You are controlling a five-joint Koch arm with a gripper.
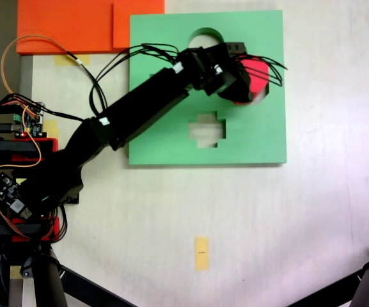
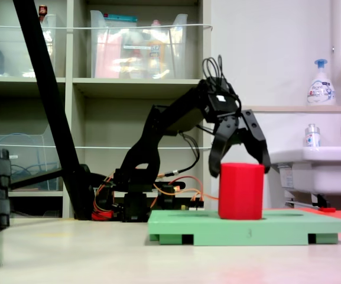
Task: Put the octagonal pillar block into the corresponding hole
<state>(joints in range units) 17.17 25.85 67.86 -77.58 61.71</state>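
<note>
The red octagonal pillar block (image 2: 241, 191) stands upright on the right part of the green foam board (image 2: 288, 228). From above, the block (image 1: 257, 71) covers most of the corresponding hole (image 1: 261, 96), of which a pale sliver shows at the block's lower edge. I cannot tell how deep the block sits in it. My gripper (image 2: 240, 170) hangs over the block, open, with one fingertip on each side of the block's top and a small gap to it. In the top-down fixed view the gripper (image 1: 243, 75) overlaps the block's left side.
The green board (image 1: 165, 137) also has a round cutout (image 1: 204, 36) and a cross-shaped cutout (image 1: 208, 129). Orange foam sheets (image 1: 75, 25) lie at the far left corner. The arm's base, boards and wires (image 1: 18, 147) sit left. A yellow tape mark (image 1: 201, 253) is on the table.
</note>
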